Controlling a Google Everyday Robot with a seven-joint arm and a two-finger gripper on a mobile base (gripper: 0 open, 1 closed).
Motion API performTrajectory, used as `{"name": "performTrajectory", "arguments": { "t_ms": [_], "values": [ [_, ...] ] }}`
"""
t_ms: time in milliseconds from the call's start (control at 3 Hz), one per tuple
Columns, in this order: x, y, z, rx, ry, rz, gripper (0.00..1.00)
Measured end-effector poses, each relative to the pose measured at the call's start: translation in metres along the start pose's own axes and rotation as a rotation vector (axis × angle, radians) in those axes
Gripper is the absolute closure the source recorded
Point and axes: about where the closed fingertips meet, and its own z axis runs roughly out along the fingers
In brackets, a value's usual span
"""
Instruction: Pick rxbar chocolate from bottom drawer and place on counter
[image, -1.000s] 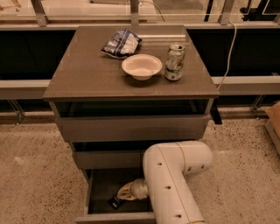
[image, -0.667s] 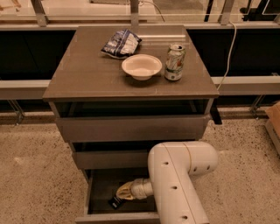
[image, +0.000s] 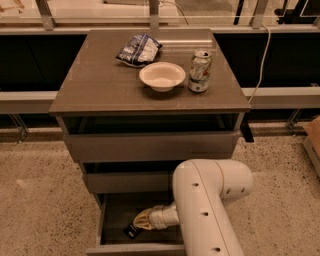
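Observation:
The bottom drawer (image: 112, 220) is pulled open at the foot of the cabinet. Inside it lies the rxbar chocolate (image: 131, 232), a small black wrapper near the drawer's front left. My gripper (image: 140, 221) reaches down into the drawer from the right, its yellowish tip right at the bar's upper end. The white arm (image: 207, 210) covers the drawer's right half. The counter (image: 100, 85) is the grey-brown cabinet top above.
On the counter stand a white bowl (image: 162, 76), a soda can (image: 200, 70) and a blue-and-white chip bag (image: 139, 49). The top and middle drawers (image: 150, 146) stick out slightly. Speckled floor lies left of the cabinet; a cardboard box (image: 313, 137) sits at the far right.
The arm's white body has shifted a little to the right. The gripper tip stays at the black bar, which has not moved.

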Motion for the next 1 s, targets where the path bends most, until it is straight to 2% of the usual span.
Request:
{"name": "performTrajectory", "arguments": {
  "t_ms": [333, 667, 1000],
  "values": [
    [0.013, 0.013, -0.005, 0.007, 0.033, 0.083, 0.04],
    [0.026, 0.024, -0.008, 0.03, 0.012, 0.168, 0.0],
    [0.027, 0.023, -0.007, 0.043, 0.009, 0.19, 0.0]
  ]
}}
